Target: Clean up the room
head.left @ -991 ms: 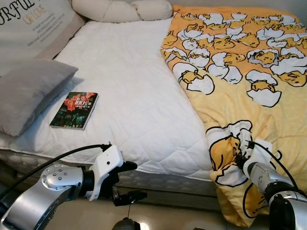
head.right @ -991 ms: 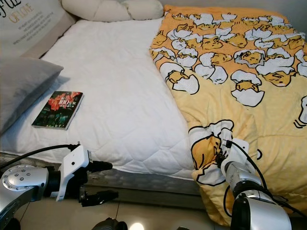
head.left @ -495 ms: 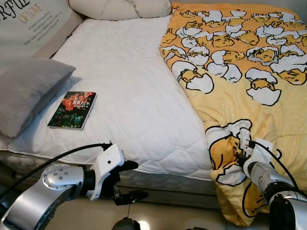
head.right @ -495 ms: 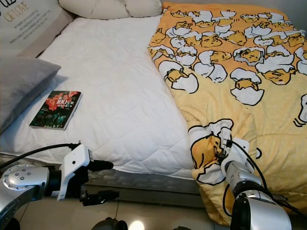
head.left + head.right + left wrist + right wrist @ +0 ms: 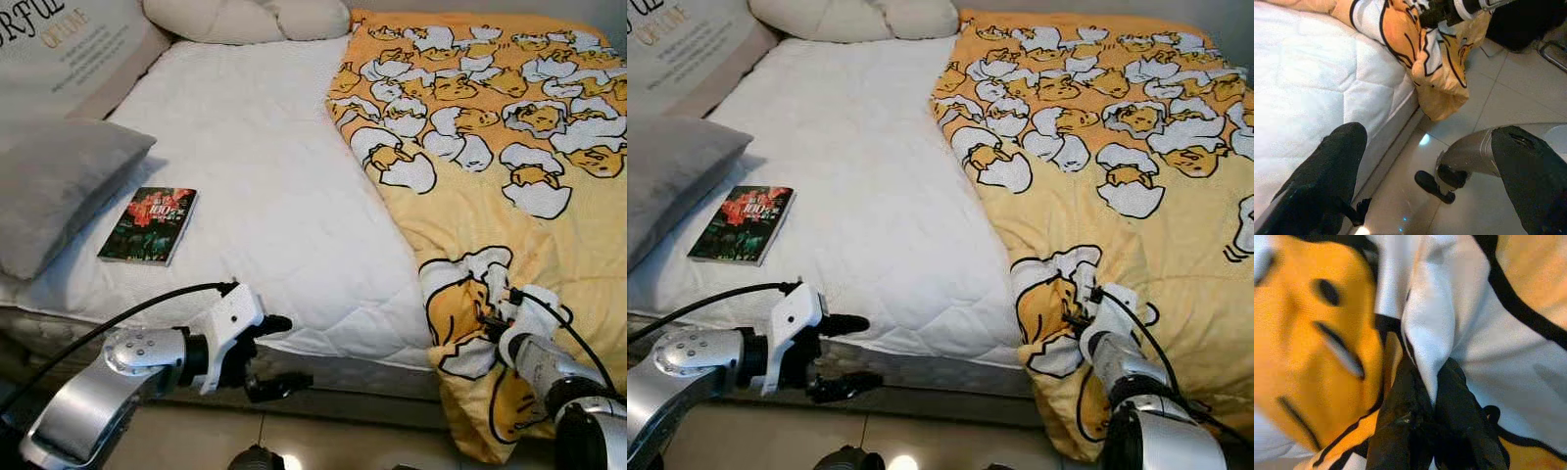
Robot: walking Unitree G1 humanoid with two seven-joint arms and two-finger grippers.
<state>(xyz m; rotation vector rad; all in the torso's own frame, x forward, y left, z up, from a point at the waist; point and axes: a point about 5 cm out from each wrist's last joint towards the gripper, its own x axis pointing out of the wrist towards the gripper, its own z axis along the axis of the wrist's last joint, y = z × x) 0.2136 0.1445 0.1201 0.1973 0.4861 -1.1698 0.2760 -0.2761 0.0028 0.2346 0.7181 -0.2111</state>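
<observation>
Since a second ago the left hand (image 5: 279,354) has slid forward and toward the middle, so its upper finger now hovers above the front edge of the bed (image 5: 265,186) while the lower one hangs over the tiled floor (image 5: 1484,122); its fingers are spread wide with nothing between them. The right hand (image 5: 1080,315) stays where it was, at about 4 o'clock in the head views, its fingers (image 5: 1400,416) pressed together on a white fold of the yellow blanket (image 5: 490,196) where it droops over the foot edge of the mattress. That blanket, printed with cartoon egg-yolk characters in cracked shells, covers the bed's right half from 1 o'clock down to 5 o'clock, its lower corner hanging toward the floor. On the bare white quilted half, at 9 o'clock, lies a dark paperback book (image 5: 150,224) whose cover shows "100" among small characters too fine to read. Just beside it, farther left, rests a grey pillow (image 5: 59,191), and at 11 o'clock a cream cushion (image 5: 69,44) carries partly cut-off lettering that cannot be read in full. A pale bolster pillow (image 5: 245,18) lies at 12 o'clock.
</observation>
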